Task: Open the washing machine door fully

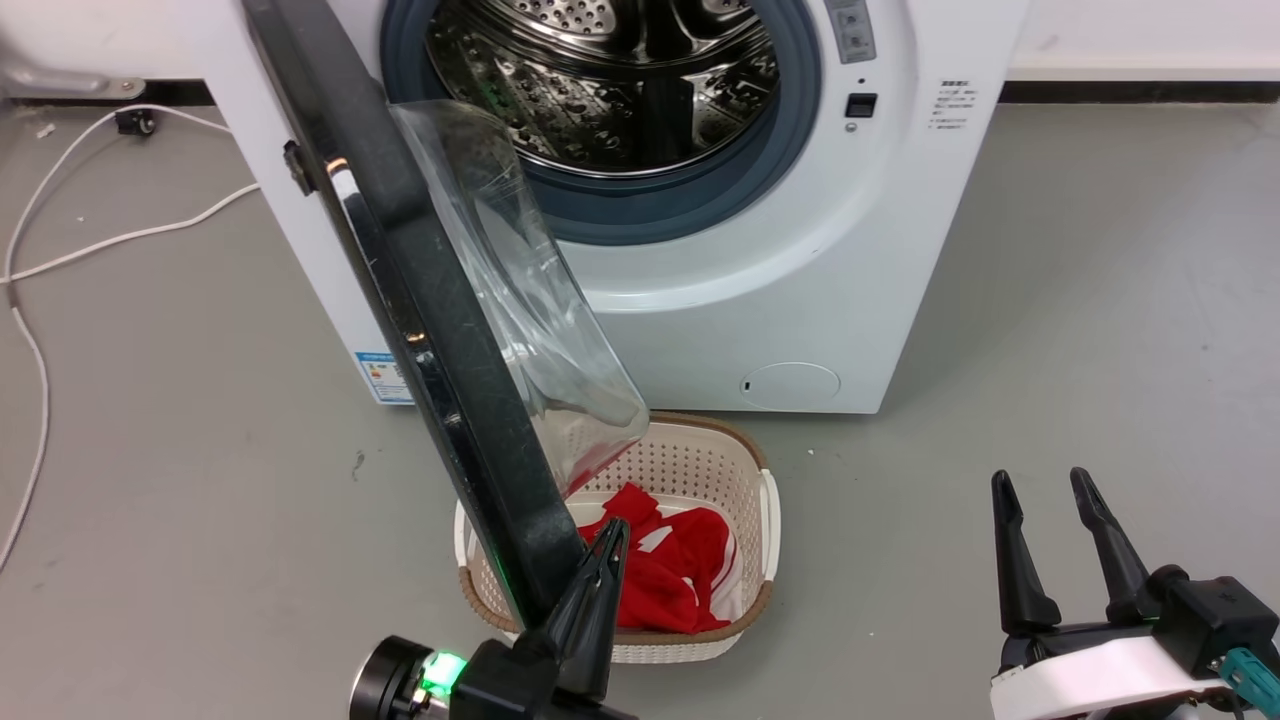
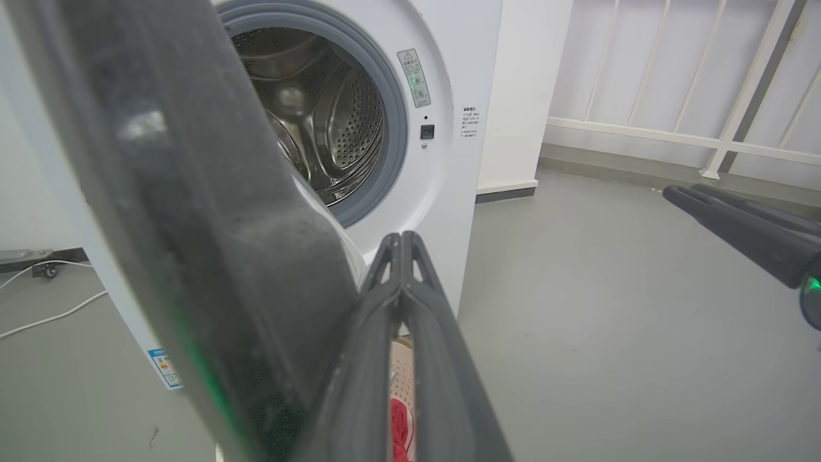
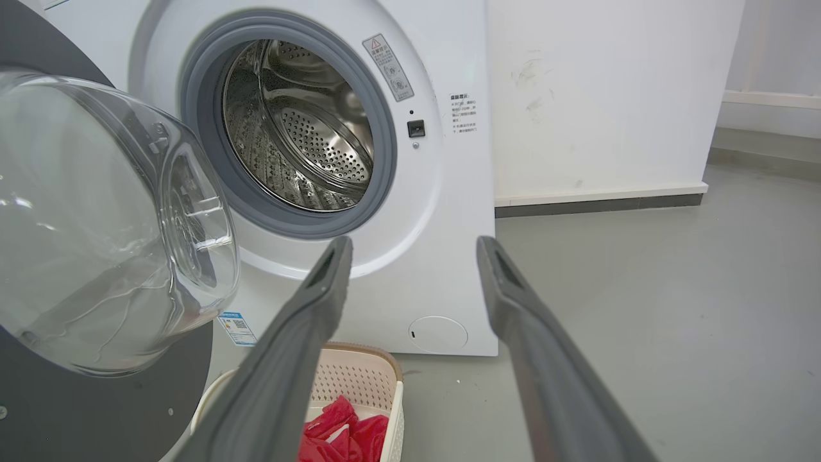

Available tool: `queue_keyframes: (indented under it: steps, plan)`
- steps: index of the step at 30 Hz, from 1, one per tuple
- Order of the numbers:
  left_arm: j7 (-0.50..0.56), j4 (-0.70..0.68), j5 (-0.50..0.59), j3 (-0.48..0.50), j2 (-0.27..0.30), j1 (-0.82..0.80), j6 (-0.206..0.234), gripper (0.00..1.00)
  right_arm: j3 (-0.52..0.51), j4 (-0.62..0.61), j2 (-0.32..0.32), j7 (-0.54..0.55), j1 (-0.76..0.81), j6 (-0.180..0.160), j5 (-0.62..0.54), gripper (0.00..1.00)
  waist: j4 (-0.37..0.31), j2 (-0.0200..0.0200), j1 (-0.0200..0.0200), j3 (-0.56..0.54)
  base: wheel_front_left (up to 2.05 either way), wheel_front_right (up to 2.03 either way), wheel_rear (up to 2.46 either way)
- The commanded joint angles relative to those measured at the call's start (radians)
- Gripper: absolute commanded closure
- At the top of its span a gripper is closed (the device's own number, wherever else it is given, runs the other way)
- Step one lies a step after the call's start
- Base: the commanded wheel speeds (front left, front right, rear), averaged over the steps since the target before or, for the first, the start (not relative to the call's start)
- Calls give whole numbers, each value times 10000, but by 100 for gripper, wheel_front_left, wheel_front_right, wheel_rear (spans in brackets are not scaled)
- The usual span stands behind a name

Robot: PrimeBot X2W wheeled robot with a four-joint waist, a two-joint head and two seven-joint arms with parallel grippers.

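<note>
My left gripper [image 1: 608,535] is clenched, its two fingers pressed flat together with nothing between them. It points up and away from me, tips leaning slightly right, and its left side lies along the lower rim of the washing machine door [image 1: 440,330]. I cannot tell whether it presses the rim or only rests beside it. A green light [image 1: 442,668] glows on that wrist, low in the head view.

My right gripper [image 1: 1045,490] is released, fingers spread wide and empty. It hovers over bare floor [image 1: 1100,300] well off to the right, apart from the door and the machine. Its fingers point up the head view, toward the machine's lower right corner.

The door stands swung out from the washing machine [image 1: 850,300], hinged on the machine's left side. From my head I see it almost edge-on, a black band slanting down from the upper left. Its clear glass bowl [image 1: 520,300] bulges to the right, toward the opening. The steel drum [image 1: 600,80] is bare to view inside its grey gasket [image 1: 700,200].

The door's lower edge hangs over a cream basket [image 1: 700,460] on the floor before the machine, with red cloth [image 1: 670,570] in it. A white cable [image 1: 100,240] trails across the floor at the far left.
</note>
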Motion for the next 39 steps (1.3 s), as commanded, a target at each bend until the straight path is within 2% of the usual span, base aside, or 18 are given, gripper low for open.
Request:
queue_keyframes:
  steps: [1, 16, 27, 39]
  plan:
    - [69, -116, 61, 95, 120, 185, 137, 100, -10, -51, 29, -2, 18, -3, -46, 0, 134, 0, 0, 37, 0, 0, 0]
    - [334, -893, -162, 480, 416, 1093, 821, 100, -84, 1, 29, -31, 152, -3, 25, 0, 1269, 0, 0, -52, 0, 0, 0]
    - [91, -839, -689, 1009, 504, 1333, 976, 100, -111, 23, 28, -37, 142, -5, 28, 0, 2617, 0, 0, -130, 0, 0, 0]
    - [-423, -408, -1645, 2220, 774, 1154, 858, 100, -68, -43, 26, 60, 31, -5, -99, 0, 3101, 0, 0, -64, 0, 0, 0]
